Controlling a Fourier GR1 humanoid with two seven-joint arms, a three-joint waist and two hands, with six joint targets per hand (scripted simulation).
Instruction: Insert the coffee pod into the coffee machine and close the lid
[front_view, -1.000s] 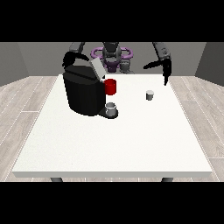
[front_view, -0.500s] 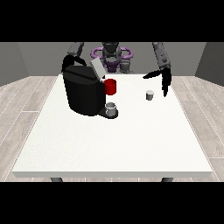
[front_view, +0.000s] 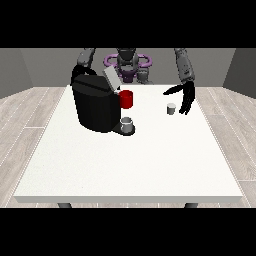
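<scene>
- A large white table (front_view: 130, 160) fills the front view, with the robot small at its far edge and both arms reaching over the top.
- The black coffee machine (front_view: 96, 105) stands on the table's far left part. Its grey lid (front_view: 111, 79) is tilted up and open. A red part (front_view: 126, 99) shows at the machine's front, and a small grey cup (front_view: 127, 124) sits on the base below it.
- The hand at the view's right (front_view: 187, 97) hangs over the table just beside the coffee pod. Its fingers point downward and look straight, and a thumb juts out toward the machine. It holds nothing.
- The hand at the view's left (front_view: 80, 71) shows only as a dark shape behind the machine's top, and how its fingers lie cannot be told.
- The coffee pod (front_view: 171, 108), small and pale, stands upright on the table, well apart from the machine and just to the left of the open hand.
- The step in hand looks to be the reach for the pod, with nothing yet gripped. To do it well, the hand should settle with thumb on one side and fingers on the other before closing, low enough to catch the pod without knocking it over.
- The pod would then need to be carried across to the opening under the raised lid and kept upright on the way.
</scene>
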